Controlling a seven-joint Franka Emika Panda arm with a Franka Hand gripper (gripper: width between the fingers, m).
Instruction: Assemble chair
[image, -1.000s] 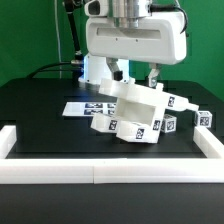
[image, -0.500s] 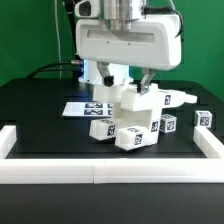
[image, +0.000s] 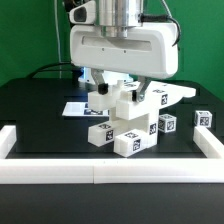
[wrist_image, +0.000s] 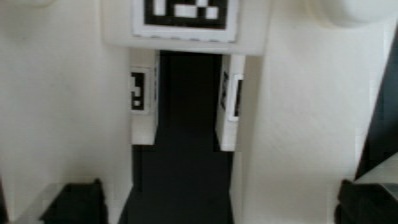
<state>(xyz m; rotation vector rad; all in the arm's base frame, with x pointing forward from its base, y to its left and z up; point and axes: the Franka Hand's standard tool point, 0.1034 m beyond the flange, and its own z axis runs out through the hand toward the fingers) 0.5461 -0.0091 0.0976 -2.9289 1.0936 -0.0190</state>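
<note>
The chair (image: 134, 112) is a cluster of matte white tagged slabs and bars in the middle of the black table, with its blocky lower ends at or just above the tabletop. My gripper (image: 120, 90) comes down from above with its jaws wide open across the chair's upper part. In the wrist view, white chair slabs (wrist_image: 294, 130) fill both sides of a dark slot, with a coded tag (wrist_image: 183, 12) at its far end. The dark fingertips (wrist_image: 80, 205) flank these slabs, and my gripper (wrist_image: 228, 205) spans them.
Two loose tagged white cubes (image: 168, 124) (image: 205, 118) lie at the exterior view's right of the chair. The marker board (image: 74, 107) lies flat behind it on the left. A long plain white border rail (image: 110, 171) runs along the table's front, with raised ends on both sides.
The arm has shifted toward the exterior view's left, and the chair went with it, turning more upright with its blocky ends lower. The loose cubes have stayed put.
</note>
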